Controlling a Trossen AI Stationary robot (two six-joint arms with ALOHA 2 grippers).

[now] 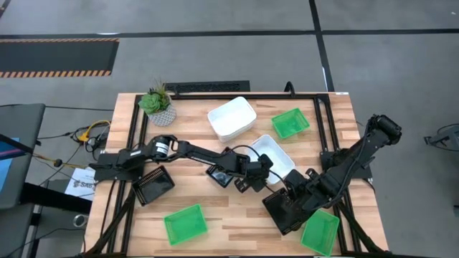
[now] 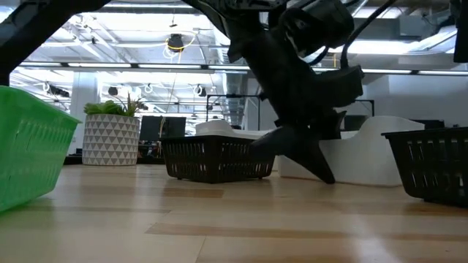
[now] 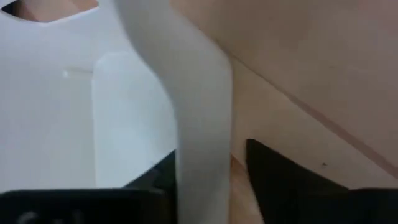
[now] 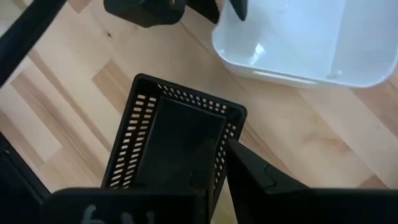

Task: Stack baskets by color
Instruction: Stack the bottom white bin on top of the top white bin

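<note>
A white basket (image 1: 276,156) rests flat on the table's middle, and my left gripper (image 1: 260,173) stands open astride its near-left wall (image 3: 199,124), one finger (image 3: 155,183) inside and one (image 3: 273,177) outside. My right gripper (image 1: 295,192) is part shut and empty above a black basket (image 1: 285,209) at the near right. Another white basket (image 1: 232,118) sits farther back. Two more black baskets (image 1: 153,185) (image 1: 218,175) lie left of centre, the second partly under my left arm. Three green baskets (image 1: 290,123) (image 1: 185,223) (image 1: 320,232) lie around them. My left gripper's inner finger shows close against the white wall; I cannot tell whether it touches. A strip of table shows between the wall and the outer finger. My right gripper hovers well above the black basket, slanting down. The basket stands flat on the table below the fingers.
A small potted plant (image 1: 158,104) stands at the far left corner. A black frame (image 1: 315,97) runs along the table's edges. Bare wood lies between the near green baskets and along the far middle.
</note>
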